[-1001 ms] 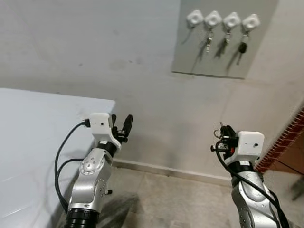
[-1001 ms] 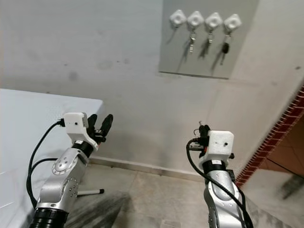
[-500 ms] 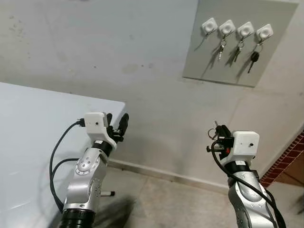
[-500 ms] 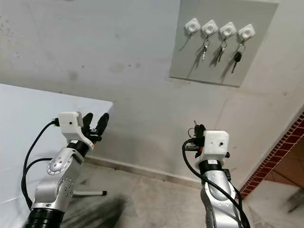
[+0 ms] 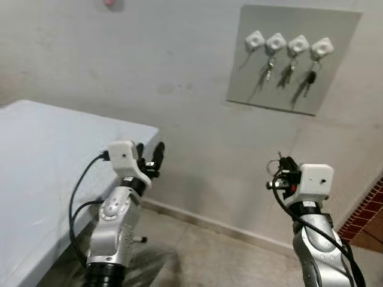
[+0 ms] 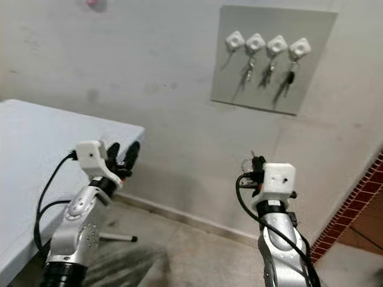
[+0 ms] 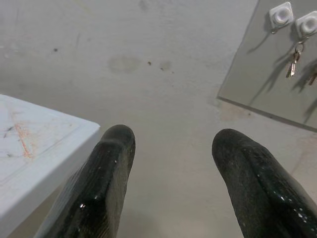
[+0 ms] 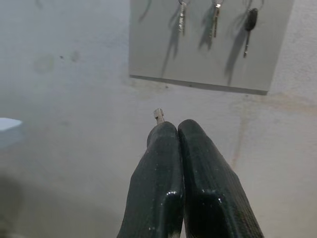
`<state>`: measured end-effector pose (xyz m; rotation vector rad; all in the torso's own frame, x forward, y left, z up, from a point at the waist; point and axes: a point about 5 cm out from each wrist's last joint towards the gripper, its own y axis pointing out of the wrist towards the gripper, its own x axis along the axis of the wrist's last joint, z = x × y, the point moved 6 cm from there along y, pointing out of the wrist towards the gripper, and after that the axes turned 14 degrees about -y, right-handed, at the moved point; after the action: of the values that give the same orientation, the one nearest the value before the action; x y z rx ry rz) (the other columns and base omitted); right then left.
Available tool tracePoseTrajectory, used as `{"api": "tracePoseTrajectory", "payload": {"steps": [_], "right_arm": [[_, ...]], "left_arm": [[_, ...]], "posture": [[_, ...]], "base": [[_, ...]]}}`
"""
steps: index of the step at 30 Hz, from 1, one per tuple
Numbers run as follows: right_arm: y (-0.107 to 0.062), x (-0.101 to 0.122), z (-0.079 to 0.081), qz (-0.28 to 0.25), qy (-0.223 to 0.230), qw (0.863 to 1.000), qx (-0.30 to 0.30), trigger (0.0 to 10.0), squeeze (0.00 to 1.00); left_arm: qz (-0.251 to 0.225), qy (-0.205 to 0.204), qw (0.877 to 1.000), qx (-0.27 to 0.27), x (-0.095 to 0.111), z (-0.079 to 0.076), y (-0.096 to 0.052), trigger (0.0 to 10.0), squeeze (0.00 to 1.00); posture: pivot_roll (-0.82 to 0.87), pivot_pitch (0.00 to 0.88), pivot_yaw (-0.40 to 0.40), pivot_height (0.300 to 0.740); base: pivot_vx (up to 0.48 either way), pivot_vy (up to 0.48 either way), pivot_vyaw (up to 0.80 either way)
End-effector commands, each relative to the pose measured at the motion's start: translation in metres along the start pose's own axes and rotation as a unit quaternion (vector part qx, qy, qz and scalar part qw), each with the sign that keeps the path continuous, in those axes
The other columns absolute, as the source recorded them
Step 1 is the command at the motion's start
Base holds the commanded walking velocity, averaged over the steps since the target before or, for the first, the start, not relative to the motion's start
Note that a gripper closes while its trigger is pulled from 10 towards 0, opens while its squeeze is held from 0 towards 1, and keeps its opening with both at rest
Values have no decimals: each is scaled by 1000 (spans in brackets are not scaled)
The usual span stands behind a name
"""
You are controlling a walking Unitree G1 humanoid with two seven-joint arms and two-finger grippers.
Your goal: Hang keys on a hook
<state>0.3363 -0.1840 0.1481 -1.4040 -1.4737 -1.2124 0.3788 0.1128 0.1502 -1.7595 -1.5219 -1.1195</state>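
We pinch the light, stiff keys (image 8: 158, 115) in the closed right gripper (image 8: 178, 130), below the board (image 5: 293, 60); left gripper (image 7: 171, 141) open, idle.

The small metal key (image 8: 158, 115) pinched between the right gripper's (image 8: 177, 130) closed black fingers is almost wholly hidden: a silvery tip pokes out past them, and in the eye views its ring (image 5: 276, 165) is too small to read. On the grey rectangular wall board (image 5: 335, 72), the three hanging key bunches (image 5: 291, 64) are too tiny to count key by key. The board's four hooks are cut off by the top edge in the right wrist view. A pink blurred spot (image 5: 109, 3) at the top edge may be a wall fitting.
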Motion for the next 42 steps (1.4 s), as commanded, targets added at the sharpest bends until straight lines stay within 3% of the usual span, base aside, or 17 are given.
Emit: {"api": "tracePoseTrajectory", "payload": {"steps": [1, 12, 27, 34, 42], "right_arm": [[3, 5, 2, -5, 2, 1000, 3, 10000, 0], [1, 6, 2, -7, 0, 1000, 3, 10000, 0], [2, 17, 1, -28, 14, 999, -8, 10000, 0], [-1, 34, -1, -75, 37, 997, -2, 10000, 0], [-1, 34, -2, -77, 38, 996, -2, 10000, 0]], "left_arm": [[-1, 7, 1000, 3, 4, 1, 2, 10000, 0], [3, -18, 1000, 9, 1, 2, 2, 10000, 0], [4, 21, 1000, 14, 6, 3, 3, 10000, 0], [0, 23, 1000, 7, 10, 0, 3, 10000, 0], [-1, 25, 1000, 0, 12, -2, 4, 10000, 0]], "posture": [[-20, 0, -18, 740], [-25, 0, -17, 740], [-20, 20, -10, 740], [-18, 24, -8, 740], [-19, 22, -2, 740]], "base": [[0, 0, 0], [0, 225, 0], [0, 0, 0], [0, 0, 0], [0, 0, 0]]}}
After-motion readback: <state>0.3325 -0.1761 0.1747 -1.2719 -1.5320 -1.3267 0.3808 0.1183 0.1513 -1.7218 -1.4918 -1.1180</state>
